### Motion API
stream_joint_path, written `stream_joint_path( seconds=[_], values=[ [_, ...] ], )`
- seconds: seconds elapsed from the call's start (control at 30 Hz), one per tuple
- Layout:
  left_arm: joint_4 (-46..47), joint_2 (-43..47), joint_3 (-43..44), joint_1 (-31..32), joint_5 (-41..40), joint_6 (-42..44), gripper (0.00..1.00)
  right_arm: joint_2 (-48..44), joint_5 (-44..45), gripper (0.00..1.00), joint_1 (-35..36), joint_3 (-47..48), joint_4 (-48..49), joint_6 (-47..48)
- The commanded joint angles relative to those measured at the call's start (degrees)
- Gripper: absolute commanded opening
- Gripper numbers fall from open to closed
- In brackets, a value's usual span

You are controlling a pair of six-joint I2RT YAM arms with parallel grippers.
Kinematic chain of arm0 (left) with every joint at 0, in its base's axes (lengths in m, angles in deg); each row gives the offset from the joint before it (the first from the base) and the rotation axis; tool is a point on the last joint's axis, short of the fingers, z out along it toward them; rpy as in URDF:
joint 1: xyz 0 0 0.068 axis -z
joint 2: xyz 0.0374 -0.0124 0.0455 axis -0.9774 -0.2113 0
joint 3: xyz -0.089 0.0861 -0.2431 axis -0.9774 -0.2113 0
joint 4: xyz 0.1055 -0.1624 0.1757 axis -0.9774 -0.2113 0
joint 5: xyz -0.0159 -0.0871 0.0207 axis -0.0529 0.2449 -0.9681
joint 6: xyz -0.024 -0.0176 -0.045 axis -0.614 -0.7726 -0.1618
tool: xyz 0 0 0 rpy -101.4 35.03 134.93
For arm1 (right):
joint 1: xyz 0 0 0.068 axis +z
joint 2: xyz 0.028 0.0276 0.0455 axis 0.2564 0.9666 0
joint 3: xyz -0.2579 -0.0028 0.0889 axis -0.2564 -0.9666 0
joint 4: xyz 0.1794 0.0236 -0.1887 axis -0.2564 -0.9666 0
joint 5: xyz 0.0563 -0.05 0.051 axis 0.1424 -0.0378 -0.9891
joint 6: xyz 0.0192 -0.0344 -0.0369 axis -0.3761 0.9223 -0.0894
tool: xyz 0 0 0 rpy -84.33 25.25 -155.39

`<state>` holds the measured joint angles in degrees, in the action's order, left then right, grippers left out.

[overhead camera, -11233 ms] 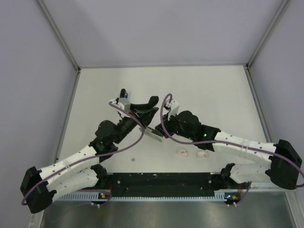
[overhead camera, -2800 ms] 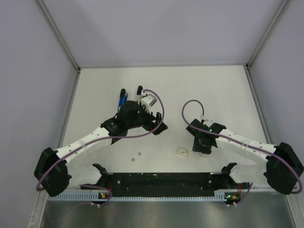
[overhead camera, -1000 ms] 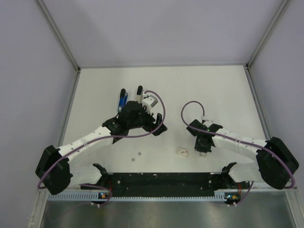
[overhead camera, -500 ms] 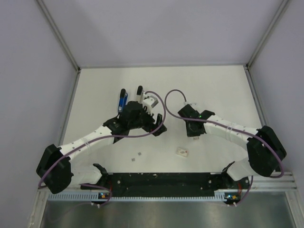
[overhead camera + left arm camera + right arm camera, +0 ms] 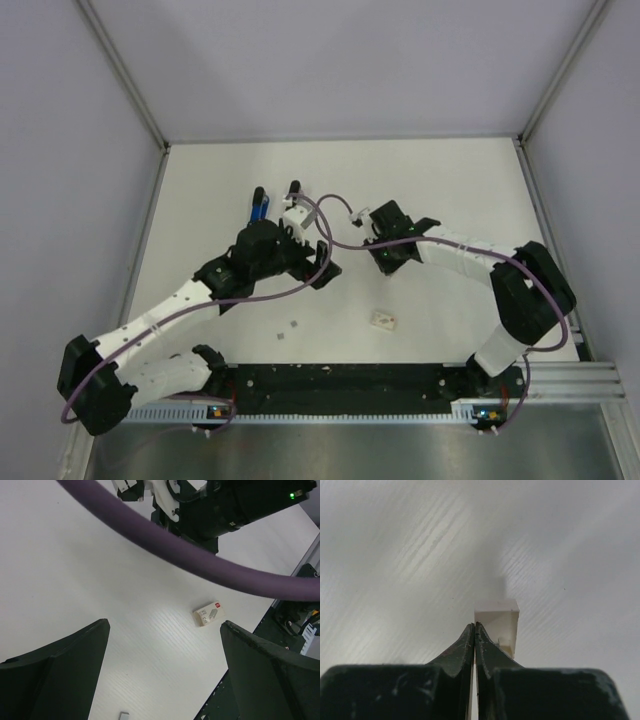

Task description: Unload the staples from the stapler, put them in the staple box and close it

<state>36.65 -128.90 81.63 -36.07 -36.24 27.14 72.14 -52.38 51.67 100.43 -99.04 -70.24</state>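
Two staplers lie on the table at back left. They show as a blue-and-black bar and a grey bar with a black end beside it, with the rest hidden behind my left wrist. My left gripper (image 5: 320,268) hangs wide open over bare table, holding nothing. Between its fingers (image 5: 55,675) I see a printed staple box (image 5: 209,615) and one loose staple strip (image 5: 124,715). Small staple pieces (image 5: 293,323) lie near the front. My right gripper (image 5: 475,625) is shut on the wall of a small open white box (image 5: 496,620), held above the table near the middle (image 5: 378,250).
The printed staple box (image 5: 384,319) sits front centre. The black rail (image 5: 340,380) runs along the near edge. Grey walls and metal posts (image 5: 130,85) enclose the white table. My right wrist (image 5: 225,510) and a purple cable (image 5: 165,540) cross the top of the left wrist view.
The right arm has swung from front right toward the centre and farther back, carrying the white box. The left wrist has shifted slightly left. Both jaws stand as before.
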Motion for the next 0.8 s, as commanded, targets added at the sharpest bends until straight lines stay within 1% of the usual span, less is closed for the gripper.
stream_joint_path(
  seconds=[0.0,0.1,0.17,0.23,0.3,0.4,0.47,0.6,0.67,0.77],
  values=[
    [-1.33,5.76,-1.9,0.28,-0.86,-0.14,0.99,3.11,-7.12,0.0,-0.96,2.73,1.67,10.18],
    [-2.82,9.54,-3.22,0.19,-0.51,-1.1,0.99,4.69,-8.36,0.0,-0.96,3.43,-0.35,11.68],
    [-3.96,12.17,-3.57,0.19,-0.07,-1.98,0.99,5.83,-8.71,0.04,-0.96,4.49,-2.2,12.38],
    [-5.28,14.9,-3.92,0.19,0.1,-2.6,0.99,5.75,-10.2,0.1,-0.96,4.76,-2.73,12.56],
    [-5.98,17.62,-4.36,0.19,-0.33,-3.13,0.99,5.14,-11.43,0.19,-0.96,4.49,-2.47,12.39],
    [-6.6,21.75,-4.8,0.19,-1.03,-3.65,0.99,3.91,-10.65,0.27,-0.96,4.93,-2.38,11.6],
    [-7.21,23.69,-4.8,0.19,-1.74,-3.66,0.99,2.07,-8.9,0.31,-0.78,5.19,-2.47,10.55],
    [-8.71,25.89,-3.75,0.19,-3.06,-3.22,0.99,-3.56,-4.15,0.34,0.44,5.46,-4.22,7.74],
    [-9.32,26.07,-3.14,0.19,-3.58,-2.95,0.99,-6.45,-2.22,0.35,1.93,5.63,-5.54,6.07],
    [-10.03,25.9,-2.26,0.28,-3.94,-2.43,0.99,-10.93,1.03,0.41,5.36,5.81,-6.6,2.12]
  ],
)
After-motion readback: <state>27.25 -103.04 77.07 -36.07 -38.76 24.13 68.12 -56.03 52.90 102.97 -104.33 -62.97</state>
